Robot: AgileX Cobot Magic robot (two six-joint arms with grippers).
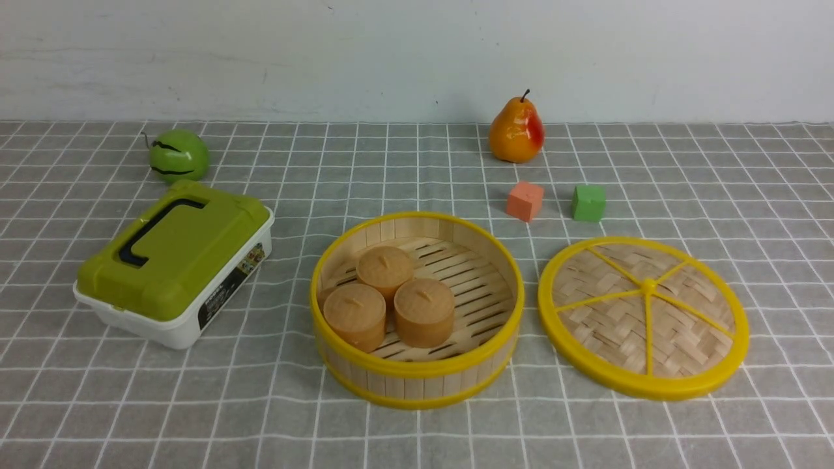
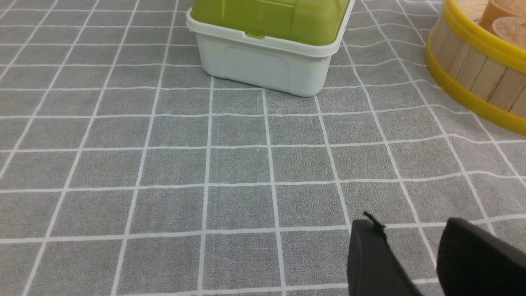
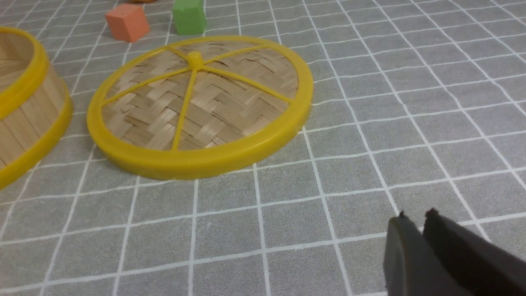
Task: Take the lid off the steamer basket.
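Lid [image 1: 644,317] lies flat on cloth, just right of open steamer basket [image 1: 417,365]. Left gripper [image 2: 411,242] jaws slightly apart; right gripper [image 3: 415,222] jaws nearly together, both empty.

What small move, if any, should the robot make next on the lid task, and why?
Probably none beyond keeping both arms back. The lid already lies flat on the cloth to the right of the steamer basket, which stands open. The right gripper holds nothing, its jaws nearly shut.
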